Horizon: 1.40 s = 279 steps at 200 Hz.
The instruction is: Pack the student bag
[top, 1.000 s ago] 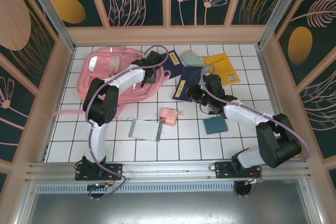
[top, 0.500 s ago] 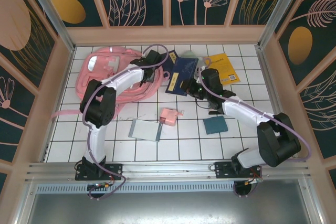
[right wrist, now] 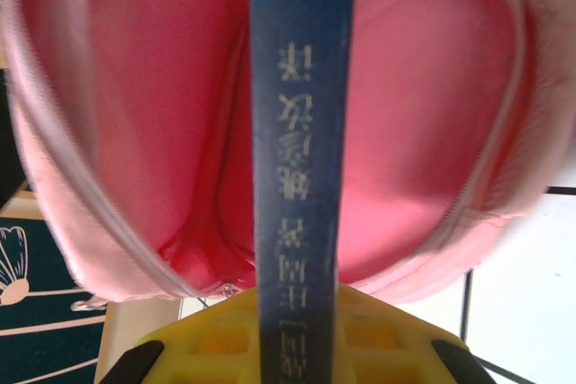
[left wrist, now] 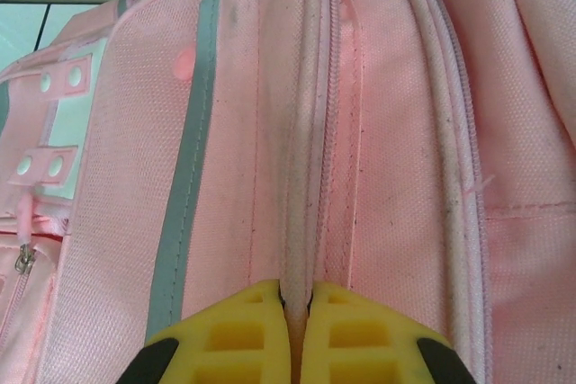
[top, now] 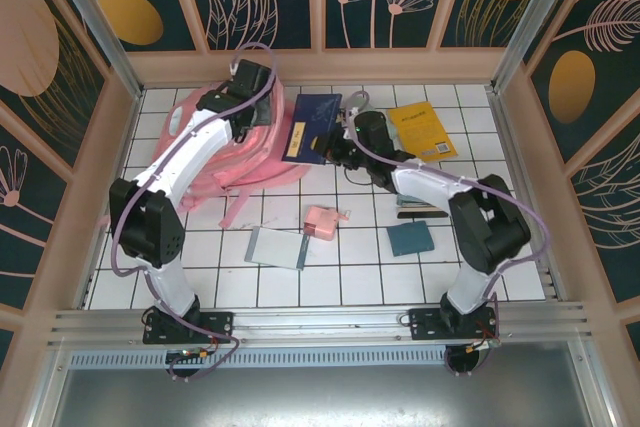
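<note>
Currently the student bag is lying at the far left of the white tiled tabletop, with its long axis running roughly left to right across the tiles. Its open mouth is facing right, toward the middle of the tabletop. A pink strap is trailing off it toward the near edge.

The left arm is arching over the bag from the near side. The left jaws are pressing shut on a piped fabric seam along the bag's far edge. In the left wrist view the yellow fingers are meeting with only that thin ridge between them, and a grey reflective strip is running away from the camera just to the left.

The right arm is stretching in from the right, and the right jaws are gripping a blue book by its near end. The book is being held in the air, tilted, right at the bag's mouth. In the right wrist view its spine, printed with pale characters, is pointing straight at the bag's pink interior. How far inside it is sitting cannot be told.

Well apart from the bag, a yellow book, a small pink pouch, a teal notebook and a pale grey notebook are lying flat on the tiles.
</note>
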### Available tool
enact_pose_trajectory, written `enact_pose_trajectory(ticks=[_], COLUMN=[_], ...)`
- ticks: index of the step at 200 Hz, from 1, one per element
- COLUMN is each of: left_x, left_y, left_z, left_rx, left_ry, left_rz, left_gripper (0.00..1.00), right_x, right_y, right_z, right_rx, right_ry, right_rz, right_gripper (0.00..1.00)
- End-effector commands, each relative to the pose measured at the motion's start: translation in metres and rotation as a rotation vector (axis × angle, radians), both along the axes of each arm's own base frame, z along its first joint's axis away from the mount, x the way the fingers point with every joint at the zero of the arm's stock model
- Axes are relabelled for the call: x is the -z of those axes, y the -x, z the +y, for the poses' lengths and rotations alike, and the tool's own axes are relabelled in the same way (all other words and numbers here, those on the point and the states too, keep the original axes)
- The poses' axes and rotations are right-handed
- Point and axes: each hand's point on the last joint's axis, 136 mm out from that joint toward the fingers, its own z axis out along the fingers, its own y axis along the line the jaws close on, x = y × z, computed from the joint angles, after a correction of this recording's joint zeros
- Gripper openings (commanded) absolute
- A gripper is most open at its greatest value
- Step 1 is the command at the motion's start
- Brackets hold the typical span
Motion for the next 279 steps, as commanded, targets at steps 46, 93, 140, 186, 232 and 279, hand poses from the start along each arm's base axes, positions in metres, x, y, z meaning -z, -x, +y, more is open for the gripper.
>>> enact_pose_trajectory(ticks=[46,93,140,186,232,279], left_x=[-0.081,-0.085,-0.095,-0.095,-0.091,-0.083], left_y=[-0.009,-0.007,-0.006,-0.003,-0.004,-0.005], left_z=[-0.002,-0.012,-0.016,-0.015,-0.012,0.005], left_rx=[0.032,0.052,0.064,0.061,0.053,0.007], left_ry=[0.191,0.269,0.298,0.306,0.286,0.213], left_rz=[-0.174,-0.163,-0.173,-0.167,-0.163,-0.158], left_gripper=[0.0,0.0,0.0,0.0,0.0,0.0], right_x=[-0.022,0.002,0.027,0.061,0.083,0.064], right_y=[-0.03,-0.047,-0.045,-0.035,-0.031,-0.038], right_z=[0.088,0.143,0.199,0.245,0.251,0.227], right_rx=[-0.141,-0.207,-0.288,-0.338,-0.334,-0.302], right_ry=[-0.227,-0.301,-0.359,-0.312,-0.237,-0.222], right_rz=[-0.038,0.019,0.068,0.123,0.163,0.135], right_gripper=[0.0,0.0,0.0,0.0,0.29,0.64])
